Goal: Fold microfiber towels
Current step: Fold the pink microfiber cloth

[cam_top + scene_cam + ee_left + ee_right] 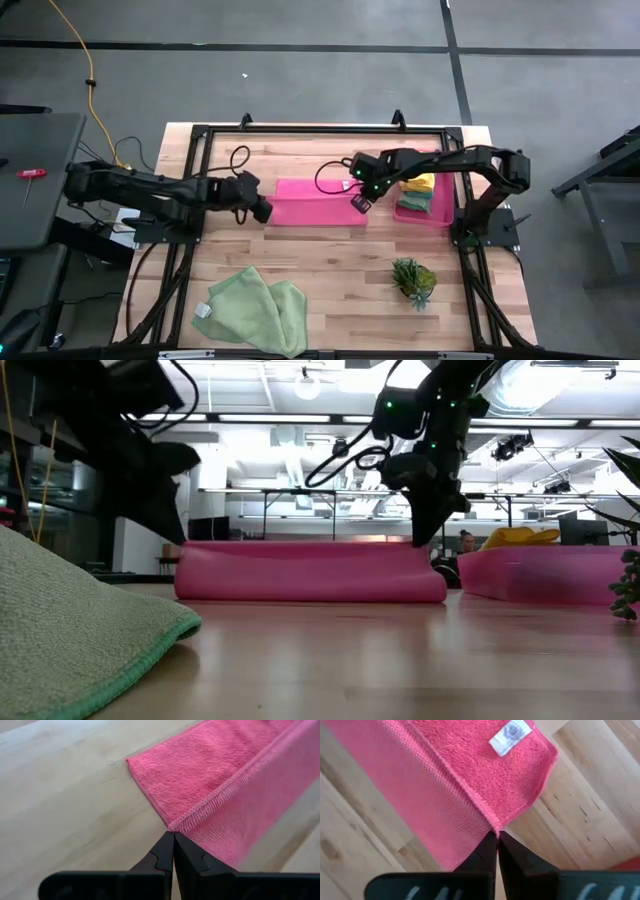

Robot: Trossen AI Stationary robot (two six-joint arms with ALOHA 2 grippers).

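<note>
Both hands pinch the hot pink fuzzy microfiber towel [312, 201] by its edge. Left hand [263, 212] sits at the towel's left end, its dark fingers [165, 855] pressed together on the stitched hem at the corner, as the left wrist view shows. Right hand [360, 202] sits at the towel's right end, fingers [489, 851] likewise closed on the hem just beside the small white label [508, 736]. Between the two hands the pink towel's hem is held up off the pale wooden table [330, 275], towards the middle of the far half; in the low view the towel's near part shows as an upright pink sheet.

To the right of it, near the right arm's base, a rigid pink rectangular plastic tray [423, 216] holds folded cloths, a yellow one [421, 182] on top of a teal one [412, 200]. Near the front edge on the left lies a crumpled pale green microfiber towel [255, 310], which fills the near left corner of the low view [70, 625]. A small spiky green plant [413, 279] stands on the table at the front right, well apart from both towels.
</note>
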